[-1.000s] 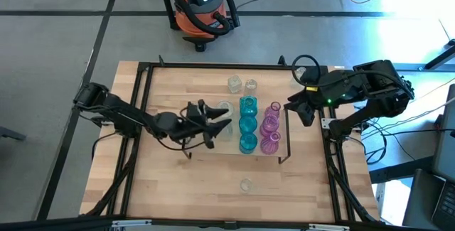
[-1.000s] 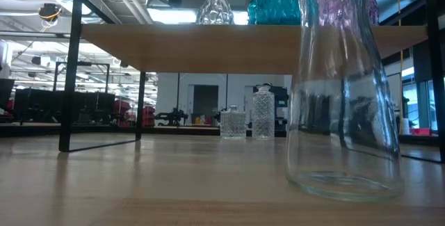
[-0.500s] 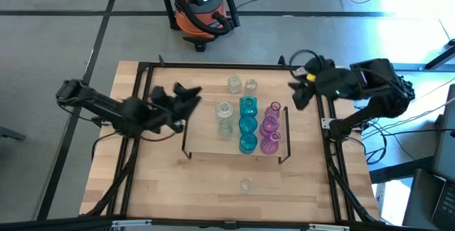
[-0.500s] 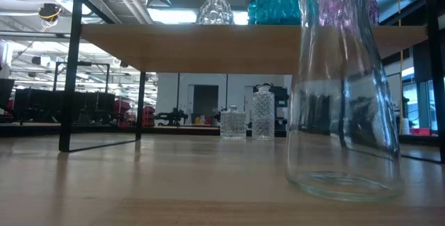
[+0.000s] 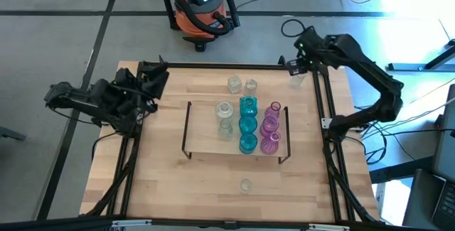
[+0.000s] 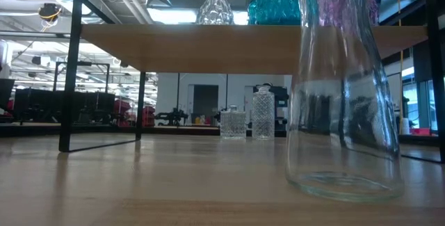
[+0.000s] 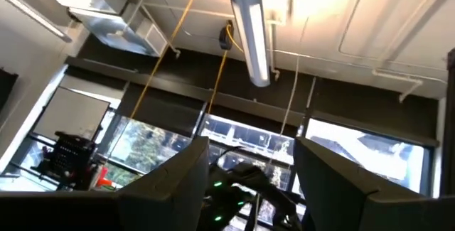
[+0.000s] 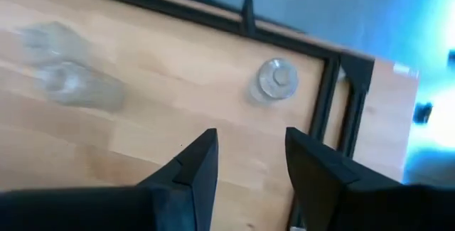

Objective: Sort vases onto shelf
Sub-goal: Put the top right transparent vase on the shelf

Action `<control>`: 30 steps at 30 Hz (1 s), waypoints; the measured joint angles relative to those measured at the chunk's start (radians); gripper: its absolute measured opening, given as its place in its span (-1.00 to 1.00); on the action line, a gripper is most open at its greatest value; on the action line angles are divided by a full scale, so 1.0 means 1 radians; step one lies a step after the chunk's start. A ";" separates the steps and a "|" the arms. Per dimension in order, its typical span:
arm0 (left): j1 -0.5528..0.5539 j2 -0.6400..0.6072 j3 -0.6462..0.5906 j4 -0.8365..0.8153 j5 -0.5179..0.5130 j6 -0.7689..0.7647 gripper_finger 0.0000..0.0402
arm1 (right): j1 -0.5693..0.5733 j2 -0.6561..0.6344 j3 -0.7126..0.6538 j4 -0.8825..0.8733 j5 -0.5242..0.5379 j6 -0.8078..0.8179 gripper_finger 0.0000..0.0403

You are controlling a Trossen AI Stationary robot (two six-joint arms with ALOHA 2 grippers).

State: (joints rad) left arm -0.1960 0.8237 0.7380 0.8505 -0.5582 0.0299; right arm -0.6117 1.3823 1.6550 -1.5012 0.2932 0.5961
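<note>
Hovering at the table's left edge, left gripper point(image 5: 151, 82) is spread, empty. Shelf point(image 5: 206, 146) mid-table carries 8 vases point(image 5: 247, 124); 2 clear vases stand behind it. Right gripper point(image 5: 298, 50), parted and empty, hangs over the far-right corner's clear vase point(image 8: 274, 79). Glass: light, slippery, fragile; grip the neck.

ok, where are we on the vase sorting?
Done: eight vases on the shelf, in rows: two clear vases, three teal vases, three pink vases.
In hand: nothing. Left gripper open at the table's left edge; right gripper open over the far right corner vase.
Left: that one, the two behind the shelf, and the front vase.
</note>
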 joint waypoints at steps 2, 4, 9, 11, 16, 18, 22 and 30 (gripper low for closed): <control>0.034 -0.037 0.000 -0.066 0.039 -0.034 -0.01 | -0.078 -0.001 -0.068 0.070 -0.048 -0.038 -0.26; 0.064 -0.071 0.000 -0.133 0.070 -0.059 -0.01 | -0.143 -0.001 -0.130 0.144 -0.085 -0.057 -0.26; 0.110 -0.143 0.000 -0.232 0.108 -0.089 -0.01 | -0.246 -0.001 -0.232 0.231 -0.068 -0.051 -0.26; 0.119 -0.160 0.000 -0.256 0.108 -0.090 -0.01 | -0.263 -0.001 -0.255 0.240 -0.019 -0.030 -0.26; 0.152 -0.187 0.000 -0.325 0.109 -0.090 -0.01 | -0.268 0.002 -0.314 0.315 0.036 0.020 -0.26; 0.165 -0.192 0.000 -0.352 0.109 -0.101 -0.01 | -0.268 0.003 -0.337 0.340 0.068 0.046 -0.26; 0.186 -0.193 0.000 -0.365 0.128 -0.106 -0.01 | -0.268 0.003 -0.383 0.373 0.109 0.096 -0.26; 0.236 -0.192 0.000 -0.371 0.150 -0.107 -0.01 | -0.275 0.003 -0.472 0.479 0.113 0.140 -0.26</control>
State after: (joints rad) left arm 0.0397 0.6315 0.7380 0.4793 -0.4077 -0.0769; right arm -0.8863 1.3857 1.1833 -1.0219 0.4060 0.7364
